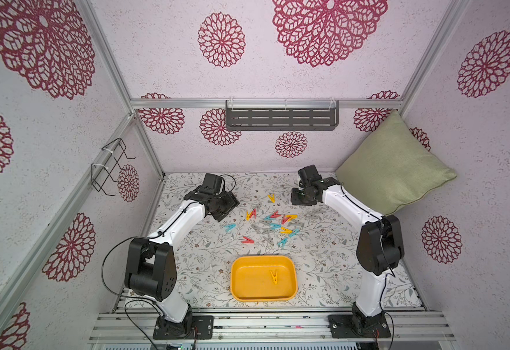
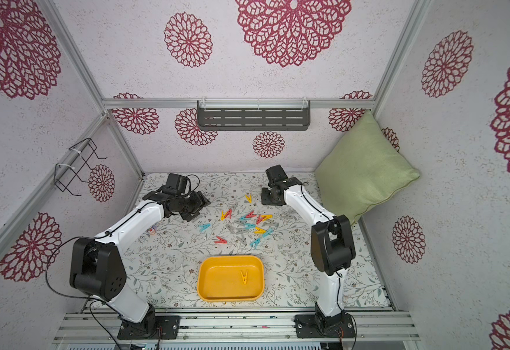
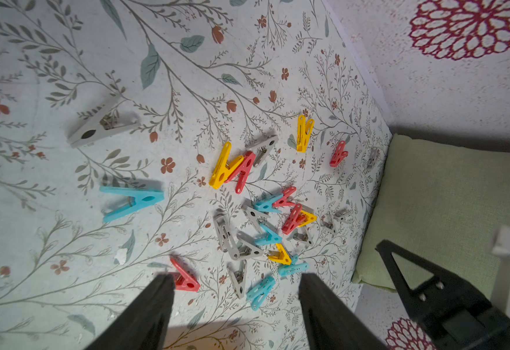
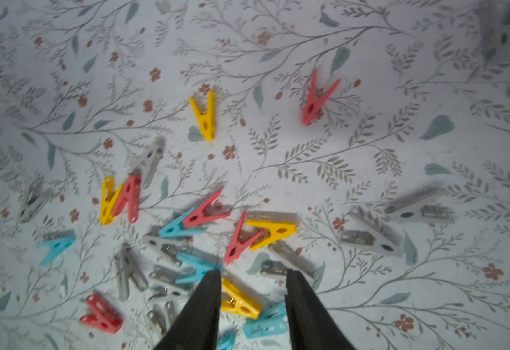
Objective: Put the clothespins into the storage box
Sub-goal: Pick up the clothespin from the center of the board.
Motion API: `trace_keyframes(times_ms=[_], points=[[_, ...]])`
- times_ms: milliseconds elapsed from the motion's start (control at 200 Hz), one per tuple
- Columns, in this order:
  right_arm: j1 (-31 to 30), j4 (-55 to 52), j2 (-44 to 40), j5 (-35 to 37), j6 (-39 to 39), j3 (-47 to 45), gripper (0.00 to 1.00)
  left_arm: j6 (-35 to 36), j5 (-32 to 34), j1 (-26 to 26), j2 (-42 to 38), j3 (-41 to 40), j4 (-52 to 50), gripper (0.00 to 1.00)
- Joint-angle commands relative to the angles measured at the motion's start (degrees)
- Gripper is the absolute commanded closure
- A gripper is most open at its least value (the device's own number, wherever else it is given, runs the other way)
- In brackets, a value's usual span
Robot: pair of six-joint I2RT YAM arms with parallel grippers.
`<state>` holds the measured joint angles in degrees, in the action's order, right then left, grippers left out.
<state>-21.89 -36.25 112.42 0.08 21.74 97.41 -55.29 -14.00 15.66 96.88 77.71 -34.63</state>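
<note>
Our left gripper (image 3: 235,277) hangs with its jaws spread wide and nothing between them. Our right gripper (image 4: 253,272) also has its jaws parted and empty, and each sits at an edge of the scattered clothespins (image 1: 273,225). We see those red, yellow, teal and grey pegs loose on the middle of the floral table (image 1: 323,260), apart from the yellow storage box (image 1: 250,285) between the arm bases, where one yellow clothespin (image 1: 274,276) lies flat inside.

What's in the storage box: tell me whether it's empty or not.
Nearly empty: a single yellow clothespin lies flat inside the storage box; the other clothespins lie scattered on the table beyond it.
</note>
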Motion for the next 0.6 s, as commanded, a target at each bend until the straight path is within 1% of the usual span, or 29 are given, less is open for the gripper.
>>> trace_keyframes(times_ms=[0, 105, 240, 455, 530, 595], points=[[3.3, -1.2, 4.5, 1.9, 3.9, 6.0, 0.59, 2.5, -2.1, 0.3, 2.5, 3.7, -0.4, 0.27], [5.2, -2.7, 11.2, 2.6, 5.8, 12.9, 0.59, 3.9, -2.7, 0.2, 5.3, 7.3, -1.9, 0.27], [6.5, -7.1, 20.6, 3.5, 8.3, 24.8, 0.62, 5.2, -3.9, -0.2, 8.8, 11.8, -3.8, 0.27], [7.3, -12.0, 32.9, 3.3, 11.1, 43.0, 0.62, 5.8, -5.9, -1.9, 12.3, 15.6, -5.1, 0.27], [7.6, -12.7, 35.8, 2.5, 12.1, 46.7, 0.63, 6.2, -6.1, -2.4, 13.0, 16.4, -5.8, 0.27], [7.7, -12.1, 36.9, 1.9, 12.7, 47.0, 0.62, 6.3, -6.3, -2.9, 13.4, 16.6, -6.0, 0.27]])
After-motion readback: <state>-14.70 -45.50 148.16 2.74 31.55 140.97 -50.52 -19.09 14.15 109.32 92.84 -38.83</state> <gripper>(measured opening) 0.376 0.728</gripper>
